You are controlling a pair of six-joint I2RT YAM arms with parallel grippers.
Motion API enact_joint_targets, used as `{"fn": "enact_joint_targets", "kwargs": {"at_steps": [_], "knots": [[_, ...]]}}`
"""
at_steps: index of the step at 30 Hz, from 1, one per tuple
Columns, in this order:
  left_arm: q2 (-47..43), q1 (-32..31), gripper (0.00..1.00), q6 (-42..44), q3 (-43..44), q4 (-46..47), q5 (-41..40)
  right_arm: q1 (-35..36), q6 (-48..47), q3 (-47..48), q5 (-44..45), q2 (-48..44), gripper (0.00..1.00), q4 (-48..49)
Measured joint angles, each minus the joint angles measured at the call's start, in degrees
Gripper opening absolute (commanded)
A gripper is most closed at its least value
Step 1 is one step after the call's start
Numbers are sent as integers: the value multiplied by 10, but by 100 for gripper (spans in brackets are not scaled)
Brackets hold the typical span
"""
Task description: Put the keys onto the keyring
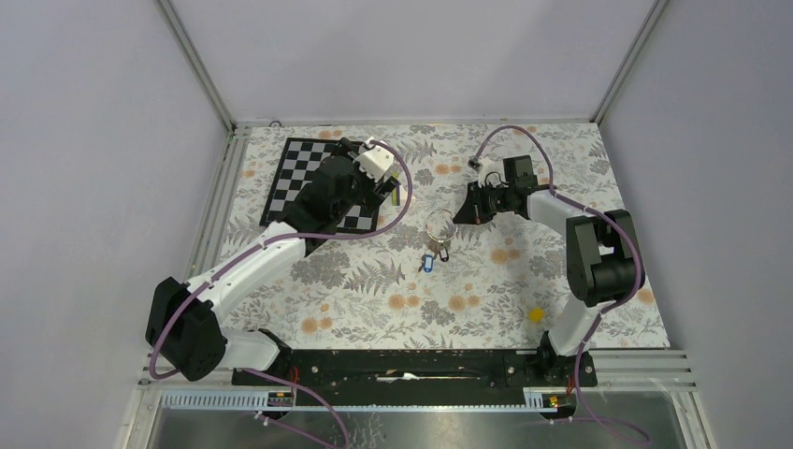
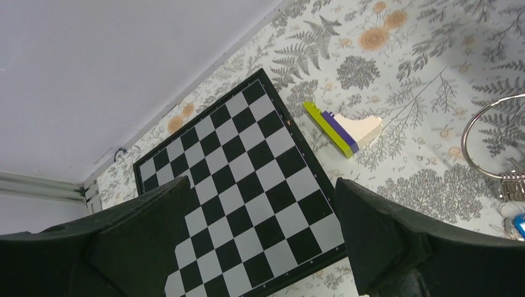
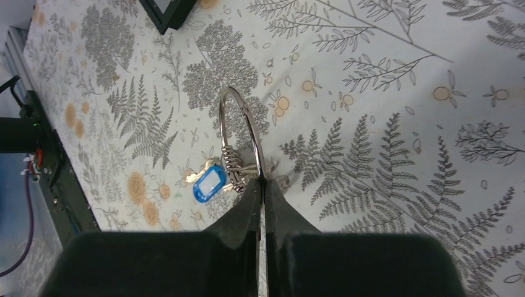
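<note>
Near the middle of the counter [image 1: 374, 299], on its fern-and-flower cloth, lies the keyring [image 3: 220, 124], a thin silvery loop with a tight cluster of small metal pieces [image 3: 231, 162] on its near side. The blue-tagged key [image 3: 207, 184] lies just beside that cluster, and the black-headed key [image 1: 444, 251] lies close to it, on the ring's near edge. The pictures do not show whether either is threaded on the wire.

The right claw [image 3: 262, 185] is clenched on the keyring, its two dark fingers pressed together over the wire at the loop's right edge.

Off to the left, the left claw [image 2: 260, 193] hangs released, fingers spread wide above a black-and-white chessboard [image 2: 235, 148]. A small wedge of lime, purple and white [image 2: 347, 131] lies between the board and the ring. Well apart, by the right arm's base, sits a small yellow block [image 1: 535, 314].
</note>
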Motion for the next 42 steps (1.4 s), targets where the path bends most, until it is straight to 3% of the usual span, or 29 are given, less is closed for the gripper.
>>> {"fn": "enact_joint_targets", "kwargs": {"at_steps": [9,16,21,26,42], "knots": [[17,0,99,6,-3,1,0,11,9,-34,-19,-79,0,-26],[19,1,99,9,-3,13,-5,106,-37,-98,-18,-227,0,-44],[19,5,99,15,-2,17,-13,141,-62,-140,-41,-282,0,-51],[19,5,99,16,-2,17,-14,141,-64,-176,-34,-279,0,-52],[18,5,99,19,-3,17,-14,125,-59,-142,30,-177,0,-33]]}}
